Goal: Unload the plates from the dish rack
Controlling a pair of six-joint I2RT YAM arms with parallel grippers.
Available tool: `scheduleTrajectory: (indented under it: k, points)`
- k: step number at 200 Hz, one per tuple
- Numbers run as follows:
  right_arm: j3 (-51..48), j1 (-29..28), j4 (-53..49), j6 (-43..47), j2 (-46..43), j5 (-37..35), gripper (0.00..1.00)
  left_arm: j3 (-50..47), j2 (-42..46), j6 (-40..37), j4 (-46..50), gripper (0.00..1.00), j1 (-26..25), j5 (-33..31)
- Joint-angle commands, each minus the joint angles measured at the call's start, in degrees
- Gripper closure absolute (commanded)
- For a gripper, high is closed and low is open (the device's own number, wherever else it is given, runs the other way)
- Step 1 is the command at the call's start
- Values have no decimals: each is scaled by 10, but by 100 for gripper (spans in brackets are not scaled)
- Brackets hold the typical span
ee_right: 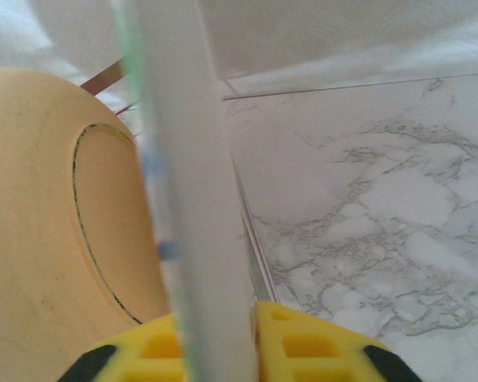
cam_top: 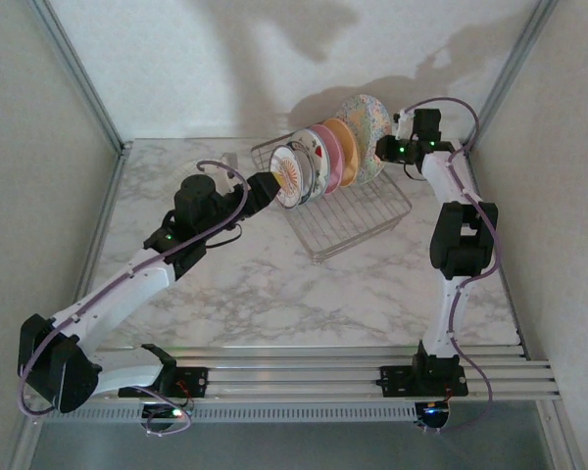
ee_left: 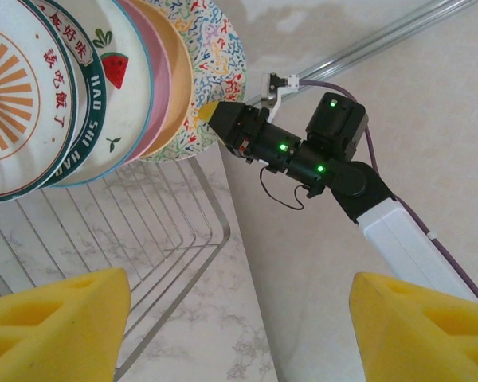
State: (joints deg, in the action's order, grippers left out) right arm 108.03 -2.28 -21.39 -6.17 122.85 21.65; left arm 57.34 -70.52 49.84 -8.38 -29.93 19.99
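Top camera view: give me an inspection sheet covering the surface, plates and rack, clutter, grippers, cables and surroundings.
Surface: marble table.
Job's things: six plates upright in the dish rack; sunburst plate at the left arm's end, speckled plate at the other.
Clutter: nothing seen.
Grippers: left gripper open, facing the sunburst plate; right gripper shut on the speckled plate's rim.
Cables: purple cables along both arms.
Surroundings: pale walls, metal frame posts.
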Motion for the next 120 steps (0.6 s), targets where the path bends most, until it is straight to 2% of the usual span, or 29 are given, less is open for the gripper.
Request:
scheduleTrajectory:
  k: [1,72,120]
  points:
    - [19,-12,-15,21,-9,-17,91,19,-9,-12,-7,27,-2,16]
    - [2,-22,-9,36,-82,-76,100,19,-15,-8,-17,27,-3,17]
    - [-35,-23,7,32,-164,-116,100,18,-16,-2,-28,28,-3,18]
